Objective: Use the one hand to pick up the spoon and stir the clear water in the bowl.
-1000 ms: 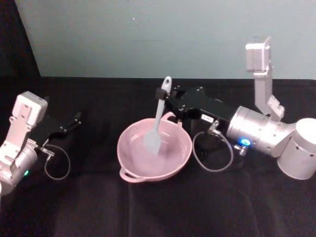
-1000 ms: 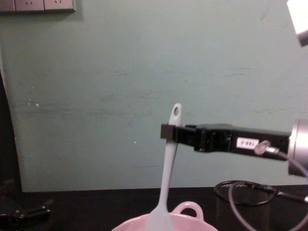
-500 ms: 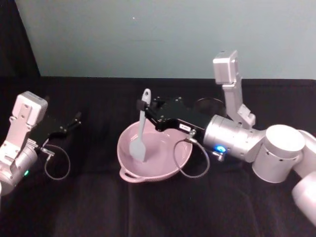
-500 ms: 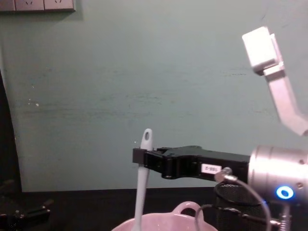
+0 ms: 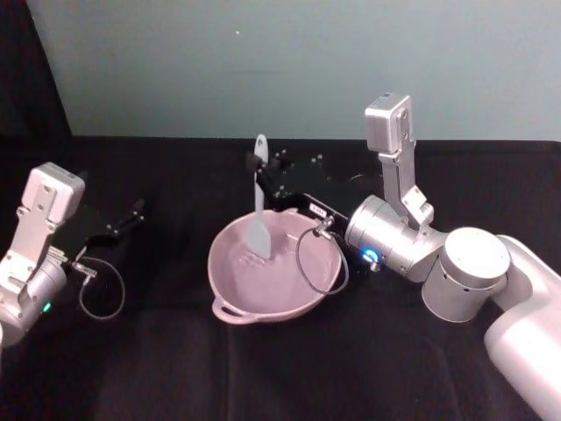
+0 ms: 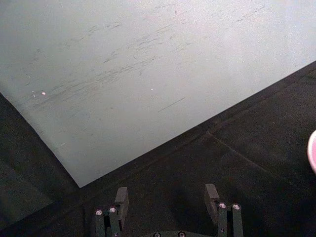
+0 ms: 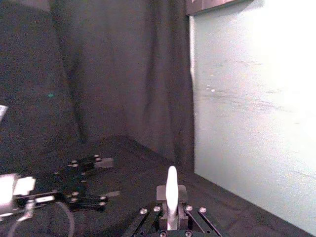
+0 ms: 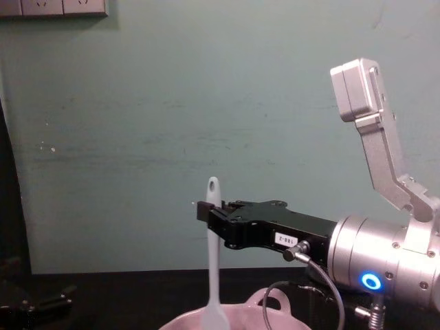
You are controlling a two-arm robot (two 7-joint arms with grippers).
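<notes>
Spoon: the spoon [image 5: 259, 210] stands nearly upright over the far side of the bowl. Its flat blade is down inside and its holed end pokes up above the right gripper.
Feel of it: slim white plastic, so I'd judge it very light and fairly stiff, with perhaps some give in the blade. It looks smooth enough to swivel in a pinch if the blade drags.
Where to hold: high on the handle, just under the hole, looks right to me. That keeps the fingers above the rim and lets the blade reach down.
Bowl: the bowl [image 5: 213, 267] is pale pink and sits mid-table on the black cloth [image 5: 175, 368], with a loop handle on its near rim. It looks light enough to slide if the blade pushes on the wall.
Water: I can't make it out in the bowl.
Right gripper: the right gripper [image 5: 257, 165] has its fingers pinched narrow on the spoon's upper handle, above the bowl's far rim.
Right arm pose: it reaches in from the right and runs about level. The silver wrist with its blue light sits just beside the bowl's right rim.
Left gripper: the left gripper [image 6: 167, 197] is parked at the table's left, well apart from the bowl. Its fingers are spread with nothing between them.
</notes>
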